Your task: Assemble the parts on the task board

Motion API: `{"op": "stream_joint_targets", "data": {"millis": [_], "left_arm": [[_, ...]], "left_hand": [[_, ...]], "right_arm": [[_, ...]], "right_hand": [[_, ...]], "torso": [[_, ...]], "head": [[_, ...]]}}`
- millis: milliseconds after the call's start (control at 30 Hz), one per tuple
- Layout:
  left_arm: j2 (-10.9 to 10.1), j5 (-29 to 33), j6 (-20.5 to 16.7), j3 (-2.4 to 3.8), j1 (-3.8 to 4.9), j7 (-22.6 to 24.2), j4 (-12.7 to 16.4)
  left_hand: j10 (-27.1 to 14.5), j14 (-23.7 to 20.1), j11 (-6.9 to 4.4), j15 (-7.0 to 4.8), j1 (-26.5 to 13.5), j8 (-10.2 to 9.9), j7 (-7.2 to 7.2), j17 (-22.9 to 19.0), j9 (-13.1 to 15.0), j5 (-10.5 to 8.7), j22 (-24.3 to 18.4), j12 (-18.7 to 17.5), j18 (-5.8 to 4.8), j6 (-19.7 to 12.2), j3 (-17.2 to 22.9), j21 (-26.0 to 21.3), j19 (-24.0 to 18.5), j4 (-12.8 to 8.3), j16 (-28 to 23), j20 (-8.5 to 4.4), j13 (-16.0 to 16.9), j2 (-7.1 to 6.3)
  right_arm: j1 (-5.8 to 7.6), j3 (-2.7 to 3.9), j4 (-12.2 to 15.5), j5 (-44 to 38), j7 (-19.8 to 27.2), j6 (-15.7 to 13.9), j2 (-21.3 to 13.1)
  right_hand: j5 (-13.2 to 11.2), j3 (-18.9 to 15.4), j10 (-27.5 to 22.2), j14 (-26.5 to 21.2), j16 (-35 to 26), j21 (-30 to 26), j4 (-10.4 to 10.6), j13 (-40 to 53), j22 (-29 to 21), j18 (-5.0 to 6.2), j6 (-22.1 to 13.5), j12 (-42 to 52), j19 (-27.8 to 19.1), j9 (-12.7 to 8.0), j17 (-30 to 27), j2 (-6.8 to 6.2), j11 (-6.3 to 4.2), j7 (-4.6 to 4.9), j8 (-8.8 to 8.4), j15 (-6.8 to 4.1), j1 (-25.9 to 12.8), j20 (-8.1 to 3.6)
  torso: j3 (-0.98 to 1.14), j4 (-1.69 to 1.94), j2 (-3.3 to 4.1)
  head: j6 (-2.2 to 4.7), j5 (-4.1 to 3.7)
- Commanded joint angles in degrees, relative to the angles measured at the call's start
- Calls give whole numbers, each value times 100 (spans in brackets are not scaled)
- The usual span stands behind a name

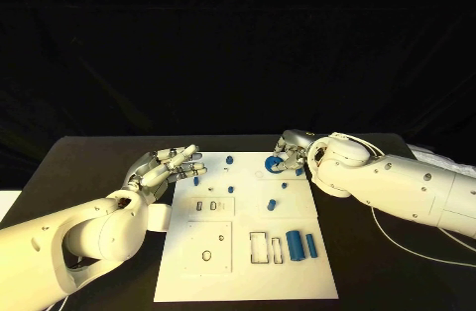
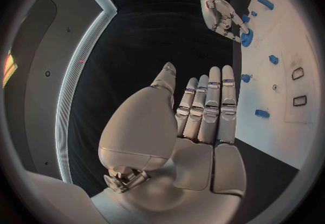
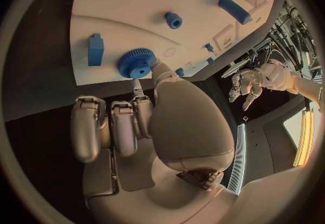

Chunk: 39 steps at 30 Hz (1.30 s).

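The white task board [image 1: 298,283] lies in the middle of the black table. A blue gear [image 1: 273,163] sits at its far edge, and my right hand [image 1: 293,154] pinches it. In the right wrist view the thumb and a fingertip [image 3: 159,68] press on the gear's [image 3: 137,63] rim while the other fingers stay curled. My left hand [image 1: 166,166] hovers open over the board's far left edge, its fingers [image 2: 210,107] straight and holding nothing. Two blue cylinders [image 1: 301,244] lie at the near right. A small blue block [image 1: 272,204] stands mid-board.
Several small blue pegs [image 1: 229,159] stand across the board's far half. Rectangular slots [image 1: 263,248] are cut beside the cylinders, and a raised panel with a hole [image 1: 206,254] sits near left. A thin cable [image 1: 397,245] runs over the table at right.
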Motion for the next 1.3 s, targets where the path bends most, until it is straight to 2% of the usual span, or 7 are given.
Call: {"op": "stream_joint_targets", "data": {"millis": [33, 533, 667, 833, 1067, 1300], "left_arm": [[13, 5, 120, 4, 8, 24, 8], [9, 5, 128, 4, 8, 13, 8], [8, 5, 128, 4, 7, 12, 7], [7, 5, 129, 4, 7, 13, 9], [10, 5, 135, 4, 7, 14, 13], [12, 5, 134, 4, 7, 15, 11]], "left_hand": [[-20, -16, 2, 11, 28, -38, -1, 5, -4, -25, -4, -19, 17, -23, 0, -26, -4, -26, -29, 51, -7, 49], [-20, -16, 2, 11, 28, -38, -1, 5, -4, -25, -4, -19, 17, -23, 0, -26, -4, -26, -29, 51, -7, 49], [-20, -16, 2, 11, 28, -38, -1, 5, -4, -25, -4, -19, 17, -23, 0, -26, -4, -26, -29, 51, -7, 49], [-20, -16, 2, 11, 28, -38, -1, 5, -4, -25, -4, -19, 17, -23, 0, -26, -4, -26, -29, 51, -7, 49], [-25, -16, 1, 11, 36, -40, -2, 10, -3, -25, -6, -18, 18, -25, -2, -31, -3, -41, -35, 52, -7, 54], [-25, -16, 1, 11, 36, -40, -2, 10, -3, -25, -6, -18, 18, -25, -2, -31, -3, -41, -35, 52, -7, 54]], "right_arm": [[-10, -7, -28, -2, -76, 192, 17], [-32, -17, -150, -205, -60, 411, 70], [-52, -21, -121, -327, -16, 395, 76], [-86, -25, 11, -626, 60, 30, 76], [-140, -26, 266, -1177, 15, -742, 86], [-152, -26, 455, -1317, -20, -1057, 162]], "right_hand": [[32, 36, 54, 458, 34, 30, 5, 564, 5, -79, 37, 20, 12, 7, 826, 57, -7, -15, 13, 35, -17, 22], [45, 96, 61, 463, 49, 52, -111, 621, 47, -87, 113, 58, 22, 11, 865, 123, -16, -21, 29, 28, 78, 17], [13, 165, 89, 465, 56, 61, -214, 681, 64, -89, 255, 115, 24, 32, 882, 172, -38, -50, 85, 10, 179, 5], [-178, 315, 153, 472, 71, 92, -316, 781, 127, -100, 518, 222, 47, 78, 924, 280, -114, -139, 189, -43, 271, -34], [-118, 552, 263, 478, 82, 161, -412, 934, 268, -129, 719, 399, 109, 111, 954, 428, -198, -231, 236, -118, 331, -103], [-12, 665, 272, 480, 83, 183, -430, 946, 314, -139, 751, 402, 130, 111, 960, 444, -213, -245, 212, -137, 259, -130]], "torso": [[-1, -1, 0], [3, 5, 1], [1, 2, -2], [1, -6, -1], [-6, 10, -4], [-5, 11, -2]], "head": [[-8, -5], [-33, -5], [-42, 3], [-43, 9], [-29, -6], [-9, 12]]}}
